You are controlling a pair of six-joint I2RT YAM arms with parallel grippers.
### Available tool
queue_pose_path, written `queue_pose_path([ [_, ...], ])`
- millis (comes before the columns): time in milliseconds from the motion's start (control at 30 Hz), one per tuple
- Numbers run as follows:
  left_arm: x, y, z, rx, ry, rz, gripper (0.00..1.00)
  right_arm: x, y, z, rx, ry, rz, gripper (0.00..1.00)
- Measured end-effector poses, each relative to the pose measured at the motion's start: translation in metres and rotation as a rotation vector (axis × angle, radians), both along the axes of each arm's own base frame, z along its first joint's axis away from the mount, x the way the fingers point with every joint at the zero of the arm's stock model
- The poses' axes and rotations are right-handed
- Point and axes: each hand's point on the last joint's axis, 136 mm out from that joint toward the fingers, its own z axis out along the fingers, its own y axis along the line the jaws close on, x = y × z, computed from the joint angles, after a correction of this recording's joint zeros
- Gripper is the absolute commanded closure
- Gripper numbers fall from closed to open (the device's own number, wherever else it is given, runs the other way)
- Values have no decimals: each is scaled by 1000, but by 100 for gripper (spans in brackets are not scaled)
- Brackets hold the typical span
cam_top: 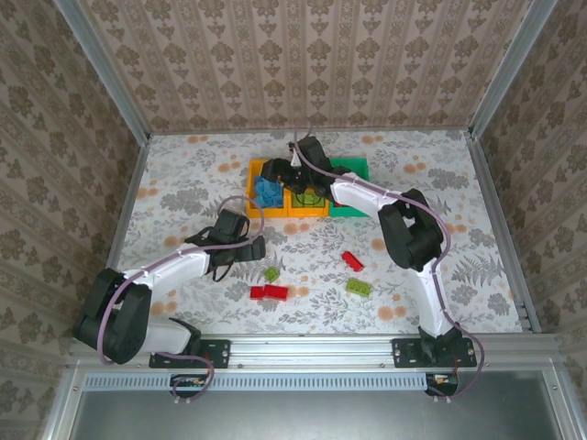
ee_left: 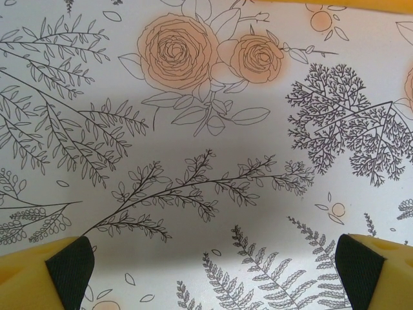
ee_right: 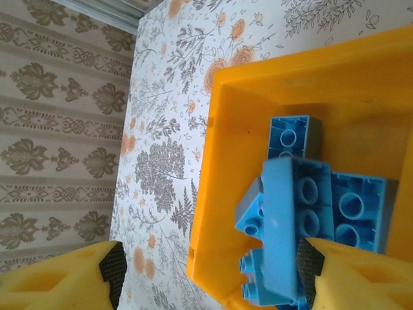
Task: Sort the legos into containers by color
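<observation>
Bolted to the metal rail (cam_top: 312, 346) at the near edge, both arm bases sit closest to the top camera. Walls (cam_top: 303, 55) with brown damask wallpaper close the room on three sides. The desk (cam_top: 174, 183) is flat and covered with a white sheet printed with grey ferns and orange roses.

Three smooth rectangular plastic bins stand touching in a row at the far middle: left orange-yellow bin (cam_top: 251, 188), middle orange-yellow bin (cam_top: 307, 212) and green bin (cam_top: 356, 168).

The left hand (ee_left: 210, 258) hovers over bare desk, spread wide with nothing between its yellow, black-padded fingers. The right hand (ee_right: 210, 271) hangs over the left bin with its fingers apart, gripping nothing.

Studded blue bricks (ee_right: 290, 219) lie piled in that bin. On the near desk lie a red pair (cam_top: 269, 292), a single red brick (cam_top: 352, 260) and two lime bricks (cam_top: 272, 273).
</observation>
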Motion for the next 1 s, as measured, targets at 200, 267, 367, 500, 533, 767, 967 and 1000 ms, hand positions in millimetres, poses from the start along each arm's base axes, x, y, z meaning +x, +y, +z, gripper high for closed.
queue_pose_path([
  [200, 0, 0, 0, 0, -1, 0, 0, -63, -49, 2, -261, -47, 41, 25],
  [267, 0, 0, 0, 0, -1, 0, 0, -86, -70, 5, -382, -84, 51, 25],
  [367, 0, 0, 0, 0, -1, 0, 0, -121, -103, 0, -552, -105, 68, 26],
  [500, 0, 0, 0, 0, -1, 0, 0, -163, -152, -38, -752, -26, 93, 27],
  [533, 0, 0, 0, 0, -1, 0, 0, -172, -161, -48, -788, 1, 103, 27],
  [767, 0, 0, -2, 4, 6, 0, 0, -216, -196, -86, -990, 114, 147, 28],
  [967, -1, 1, -5, 9, 15, 0, 0, -224, -202, -94, -1029, 133, 141, 34],
  [1000, -1, 1, -6, 10, 16, 0, 0, -224, -203, -96, -1040, 138, 136, 35],
])
